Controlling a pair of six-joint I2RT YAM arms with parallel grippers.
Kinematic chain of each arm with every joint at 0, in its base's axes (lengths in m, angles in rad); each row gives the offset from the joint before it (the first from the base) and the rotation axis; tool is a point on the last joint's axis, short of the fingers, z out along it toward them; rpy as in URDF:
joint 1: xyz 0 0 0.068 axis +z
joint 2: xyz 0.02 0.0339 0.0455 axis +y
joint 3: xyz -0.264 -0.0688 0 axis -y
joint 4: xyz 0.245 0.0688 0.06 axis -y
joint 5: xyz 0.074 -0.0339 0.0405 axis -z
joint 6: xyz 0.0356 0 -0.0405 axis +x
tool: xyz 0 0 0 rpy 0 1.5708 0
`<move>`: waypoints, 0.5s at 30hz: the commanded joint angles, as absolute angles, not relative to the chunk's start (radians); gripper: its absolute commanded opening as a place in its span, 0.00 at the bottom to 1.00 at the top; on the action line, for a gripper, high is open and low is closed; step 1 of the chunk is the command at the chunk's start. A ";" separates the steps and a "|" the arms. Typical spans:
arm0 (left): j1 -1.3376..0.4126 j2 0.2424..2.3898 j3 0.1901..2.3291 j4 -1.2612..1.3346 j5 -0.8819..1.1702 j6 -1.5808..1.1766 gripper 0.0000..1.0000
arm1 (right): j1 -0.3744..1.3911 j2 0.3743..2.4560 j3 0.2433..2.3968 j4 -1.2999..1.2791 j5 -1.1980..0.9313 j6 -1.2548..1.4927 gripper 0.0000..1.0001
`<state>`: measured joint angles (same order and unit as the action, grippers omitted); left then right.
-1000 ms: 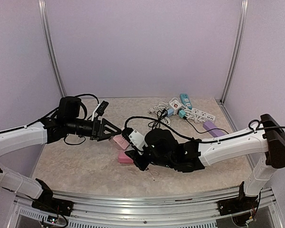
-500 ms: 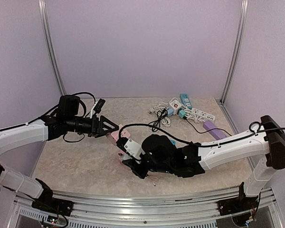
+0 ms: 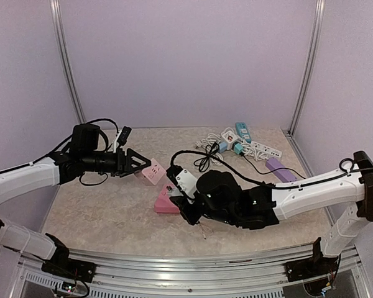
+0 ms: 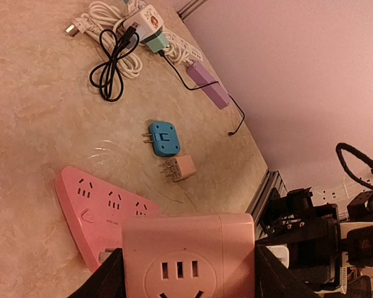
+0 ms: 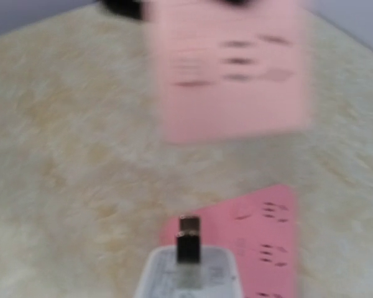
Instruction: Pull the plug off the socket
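Left gripper point(image 3: 143, 167), above the beige marbled table point(image 3: 99, 211) and flat pink plastic power strip point(image 3: 165, 203), clamps the pink cube-shaped socket point(image 3: 154, 172). Right gripper point(image 3: 182, 189) pinches the white boxy plug point(image 3: 188, 179) just beside that socket, not touching it.

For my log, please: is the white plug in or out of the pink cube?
Out: the white plug sits apart from the pink cube, prong bare.
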<state>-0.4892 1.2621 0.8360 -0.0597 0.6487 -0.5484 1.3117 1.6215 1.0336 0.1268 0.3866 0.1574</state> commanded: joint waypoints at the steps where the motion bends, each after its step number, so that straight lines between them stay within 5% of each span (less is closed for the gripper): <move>1: -0.448 1.188 0.797 -0.038 0.617 -0.548 0.42 | 1.263 1.519 0.972 0.136 0.452 0.251 0.00; 15: -0.410 1.163 0.714 -0.055 0.569 -0.560 0.42 | 0.991 1.587 0.859 0.115 0.145 0.491 0.00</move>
<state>-0.4175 1.1698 0.7273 -0.0612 0.5949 -0.5571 1.0203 1.5433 0.8803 0.1165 0.2447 0.4141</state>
